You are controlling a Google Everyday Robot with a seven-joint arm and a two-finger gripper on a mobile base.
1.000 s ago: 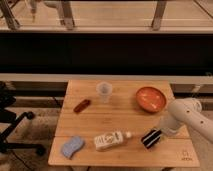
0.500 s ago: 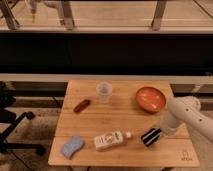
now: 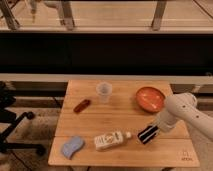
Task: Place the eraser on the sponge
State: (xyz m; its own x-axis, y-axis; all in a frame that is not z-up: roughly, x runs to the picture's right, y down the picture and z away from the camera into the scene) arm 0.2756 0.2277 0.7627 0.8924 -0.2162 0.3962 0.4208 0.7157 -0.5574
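Observation:
My shut gripper, a black block with white stripes, is above the wooden table (image 3: pixel 120 112) near its front right. My gripper (image 3: pixel 156 128) is at the tip of the white arm (image 3: pixel 182 114) that reaches in from the right. The sponge (image 3: pixel 73 147), a light-blue wavy pad, rests at the table's front left corner, well away from the gripper.
A white labelled bottle (image 3: pixel 112 140) lies on its side between sponge and gripper. A clear plastic cup (image 3: pixel 103 92) stands mid-back, a reddish-brown oblong thing (image 3: pixel 81 105) to its left, an orange bowl (image 3: pixel 150 98) at back right. A black office chair (image 3: pixel 12 125) stands left of the table.

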